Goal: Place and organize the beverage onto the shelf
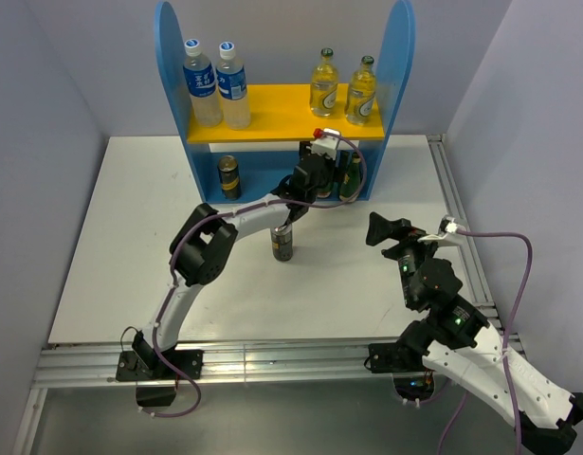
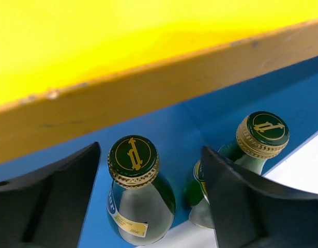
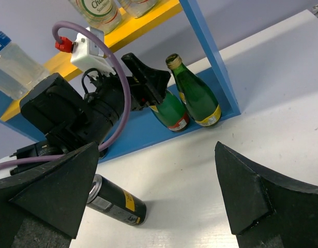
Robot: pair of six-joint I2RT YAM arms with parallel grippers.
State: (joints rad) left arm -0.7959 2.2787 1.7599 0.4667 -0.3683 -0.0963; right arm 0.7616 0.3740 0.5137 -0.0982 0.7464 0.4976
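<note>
The blue shelf (image 1: 397, 57) holds two pale-yellow glass bottles (image 1: 323, 83) at the right of its yellow upper board (image 1: 282, 114). In the blue lower compartment a dark can (image 1: 229, 176) stands at the left and two dark green bottles (image 2: 140, 201) (image 2: 262, 135) at the right. My left gripper (image 2: 151, 155) is open, reaching into the compartment, its fingers on either side of the left green bottle's neck without touching it. A second dark can (image 1: 282, 244) stands on the table in front of the shelf. My right gripper (image 3: 156, 150) is open and empty above the table, right of that can (image 3: 115, 204).
Two taller blue-labelled plastic bottles (image 1: 215, 83) stand at the left of the upper board. The yellow board's edge (image 2: 148, 88) is close above my left gripper. The white table (image 1: 111, 246) ends at a metal rail (image 1: 272, 358) at the near edge.
</note>
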